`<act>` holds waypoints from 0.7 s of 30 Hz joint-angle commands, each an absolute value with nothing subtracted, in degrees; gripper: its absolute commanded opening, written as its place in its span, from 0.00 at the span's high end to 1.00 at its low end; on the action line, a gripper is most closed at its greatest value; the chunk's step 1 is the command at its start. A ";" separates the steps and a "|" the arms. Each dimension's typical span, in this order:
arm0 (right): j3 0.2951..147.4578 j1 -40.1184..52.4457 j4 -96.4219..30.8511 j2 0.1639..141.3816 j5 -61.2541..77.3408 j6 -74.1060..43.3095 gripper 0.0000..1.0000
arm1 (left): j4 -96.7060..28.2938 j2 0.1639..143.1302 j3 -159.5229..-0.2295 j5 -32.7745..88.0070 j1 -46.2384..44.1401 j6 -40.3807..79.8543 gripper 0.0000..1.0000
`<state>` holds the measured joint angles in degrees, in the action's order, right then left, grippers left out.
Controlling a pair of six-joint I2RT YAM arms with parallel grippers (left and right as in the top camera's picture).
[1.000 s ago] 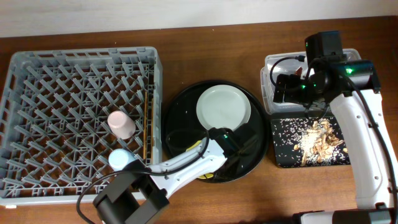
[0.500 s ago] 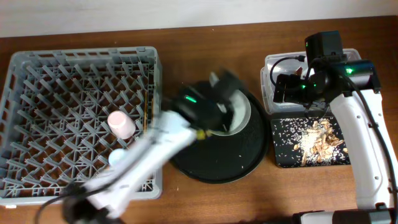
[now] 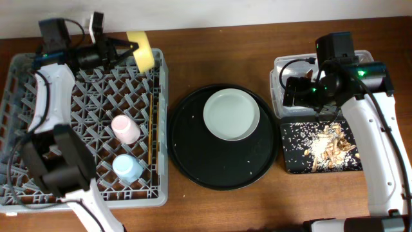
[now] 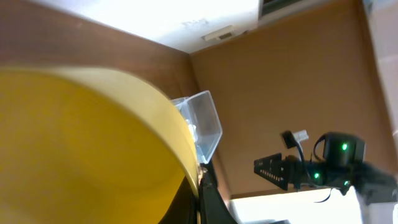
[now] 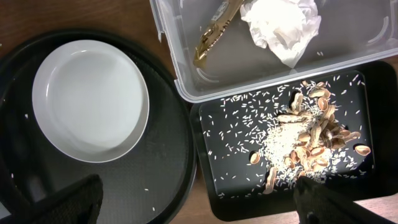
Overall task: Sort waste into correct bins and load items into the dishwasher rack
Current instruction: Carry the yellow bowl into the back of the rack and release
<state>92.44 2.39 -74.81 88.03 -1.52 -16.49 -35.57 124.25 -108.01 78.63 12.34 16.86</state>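
My left gripper (image 3: 122, 53) is shut on the yellow bowl (image 3: 143, 51) and holds it on edge above the far right corner of the grey dishwasher rack (image 3: 26, 90); the bowl fills the lower left of the left wrist view (image 4: 87, 149). In the rack lie the pink cup (image 3: 125, 129), the light-blue cup (image 3: 127, 168) and the chopsticks (image 3: 152, 129). The pale plate (image 3: 232, 115) rests on the round black tray (image 3: 222, 174). My right gripper (image 5: 193, 202) is open and empty above the clear tub (image 5: 348, 43), which holds the wrapper (image 5: 214, 31) and napkin (image 5: 280, 25). The food scraps (image 5: 311, 140) lie in the shallow black tray (image 5: 230, 186).
The rack's upright pegs and rim walls stand under the bowl. The round black tray carries a few loose rice grains. The clear tub (image 3: 283, 64) and shallow black tray (image 3: 293, 164) sit side by side at the right, close to the round tray.
My left arm swung from the round black tray up and left, carrying the yellow bowl over to the rack's far right corner. The right arm has not moved.
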 commanded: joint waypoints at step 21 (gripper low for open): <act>92.90 2.22 -74.78 88.14 -2.20 -16.97 0.01 | -53.25 121.45 -108.07 56.01 27.73 16.99 0.54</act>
<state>92.44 2.39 -74.78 88.05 -1.50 -16.49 -51.96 130.17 -107.77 65.60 26.17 20.56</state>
